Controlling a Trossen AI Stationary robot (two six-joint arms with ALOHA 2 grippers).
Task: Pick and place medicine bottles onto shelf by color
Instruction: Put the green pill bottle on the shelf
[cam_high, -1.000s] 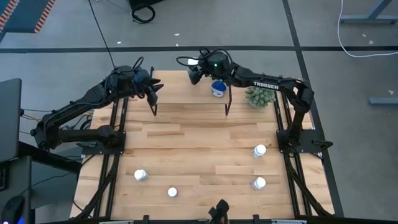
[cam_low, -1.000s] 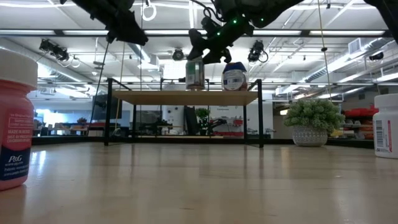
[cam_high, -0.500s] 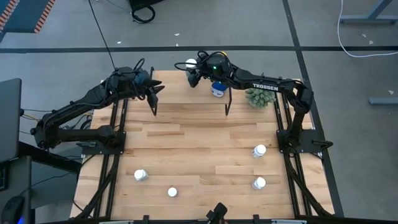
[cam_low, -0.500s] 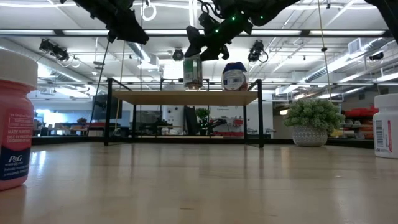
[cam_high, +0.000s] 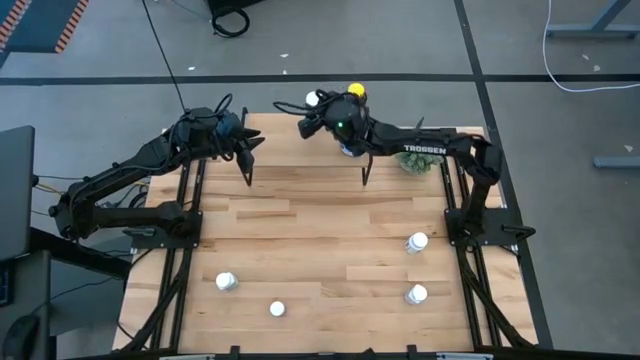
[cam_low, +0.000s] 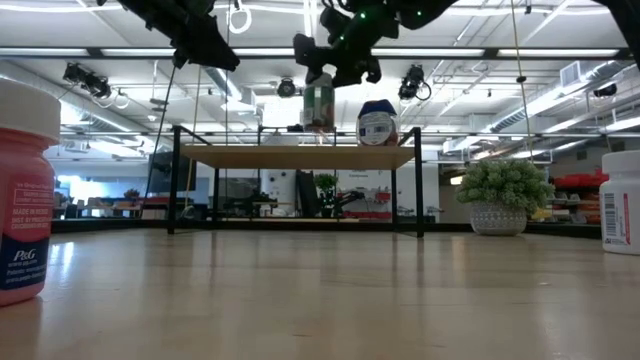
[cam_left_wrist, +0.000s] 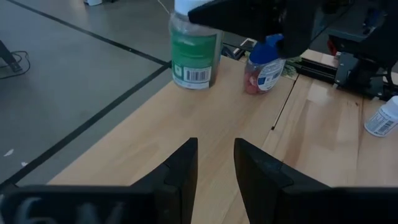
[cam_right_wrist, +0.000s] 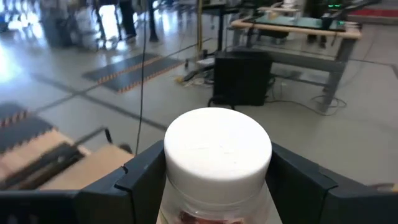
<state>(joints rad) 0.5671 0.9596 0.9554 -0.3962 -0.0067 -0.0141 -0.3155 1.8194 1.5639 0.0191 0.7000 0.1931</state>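
My right gripper (cam_high: 311, 110) is shut on a white-capped, green-labelled bottle (cam_low: 320, 103) above the shelf (cam_low: 300, 157) at the table's far edge. A squat blue-lidded bottle (cam_low: 377, 123) stands on the shelf beside it. A yellow cap (cam_high: 354, 91) shows just past my right wrist. My left gripper (cam_high: 247, 148) is open and empty over the shelf's left end, and it faces both bottles in the left wrist view (cam_left_wrist: 194, 53). Several white-capped bottles (cam_high: 227, 282) stand on the near half of the table. My right gripper pinches the bottle between its two fingers (cam_right_wrist: 142, 177), just below the white cap (cam_right_wrist: 217, 149), one finger on each side. The fingers come slanting down from the table's right. The bottle hangs upright, its base (cam_low: 320, 128) clear of the shelf board.
A green spiky potted plant (cam_high: 418, 155) stands right of the shelf. White-capped bottles stand at the near right (cam_high: 417, 242) (cam_high: 416, 294) and near middle (cam_high: 277, 309). A pink-labelled bottle (cam_low: 25, 190) stands close to the low camera.
My right gripper has gone up and a little toward the table's far edge with the green-labelled bottle. The bottle stood on the shelf board before and now hangs upright, clear of it. The yellow cap has come into view behind my right wrist.
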